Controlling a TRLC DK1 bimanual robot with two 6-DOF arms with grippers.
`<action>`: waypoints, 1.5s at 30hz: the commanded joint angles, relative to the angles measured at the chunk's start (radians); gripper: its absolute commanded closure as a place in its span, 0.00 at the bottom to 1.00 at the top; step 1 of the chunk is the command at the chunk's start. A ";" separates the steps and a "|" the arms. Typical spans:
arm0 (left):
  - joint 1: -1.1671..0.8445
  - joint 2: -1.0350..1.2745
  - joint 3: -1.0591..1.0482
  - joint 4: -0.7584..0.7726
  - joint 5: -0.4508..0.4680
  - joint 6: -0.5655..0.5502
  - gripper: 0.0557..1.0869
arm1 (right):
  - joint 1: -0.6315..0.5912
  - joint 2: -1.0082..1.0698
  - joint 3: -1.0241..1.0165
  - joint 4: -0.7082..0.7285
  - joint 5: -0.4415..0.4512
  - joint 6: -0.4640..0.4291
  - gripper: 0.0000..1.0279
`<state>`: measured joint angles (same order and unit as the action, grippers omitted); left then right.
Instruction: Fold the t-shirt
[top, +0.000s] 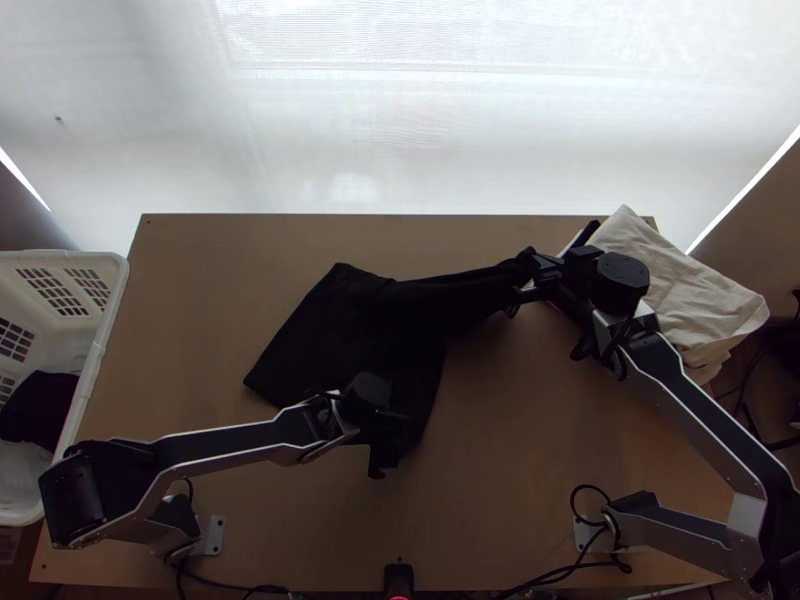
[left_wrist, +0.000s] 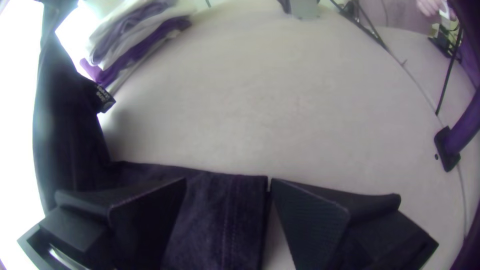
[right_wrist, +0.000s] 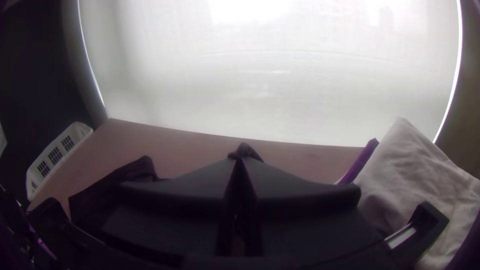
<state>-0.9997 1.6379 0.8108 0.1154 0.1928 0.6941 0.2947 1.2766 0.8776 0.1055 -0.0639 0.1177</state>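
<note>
Black shirt (top: 400, 310) slants mid-table, long axis near left to far right, that far-right end pinched in the right gripper (top: 522, 280). Left gripper (top: 388, 445), spread wide and empty, overhangs its near part. Bare wood (top: 180, 330) separates shirt from basket (top: 103, 340).

open near table (top: 520, 440), cloth stack (top: 690, 290) right

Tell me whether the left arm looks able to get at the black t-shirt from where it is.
Likely yes: the left tool is open over the near end of the t-shirt, and nothing seems to lie between them.
</note>
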 joint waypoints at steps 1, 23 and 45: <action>0.027 0.022 0.010 0.006 -0.001 0.008 0.20 | -0.003 -0.002 0.000 0.002 -0.001 0.000 0.96; 0.003 -0.046 -0.091 0.129 -0.125 0.028 0.97 | -0.014 -0.003 0.009 0.005 -0.001 -0.001 0.96; 0.420 -0.050 0.004 0.006 -0.171 -0.048 0.97 | -0.005 -0.042 -0.009 -0.006 -0.001 0.002 0.96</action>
<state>-0.6922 1.5978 0.8143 0.1368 0.0242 0.6434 0.2867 1.2488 0.8753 0.1040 -0.0647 0.1196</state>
